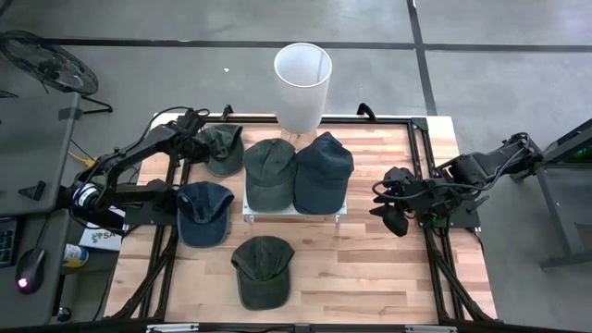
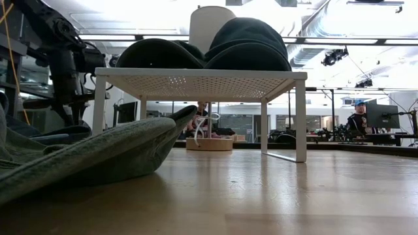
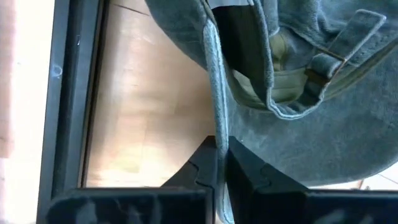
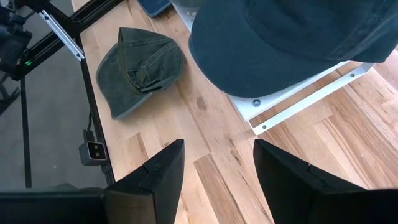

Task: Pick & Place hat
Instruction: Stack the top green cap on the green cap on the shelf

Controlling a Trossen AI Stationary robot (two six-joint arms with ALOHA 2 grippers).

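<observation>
Five hats lie on the counter: two on a white rack, three on the wood. From above, the green hat at the far left corner sits at the left gripper; only the left wrist view shows the jaws clamped on its edge. The right gripper hovers beside the rack, jaws apart, its camera catching the near green hat.

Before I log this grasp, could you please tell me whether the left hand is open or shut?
Shut: in the left wrist view the left hand has both fingers pressed together on the edge of the green cap.
</observation>
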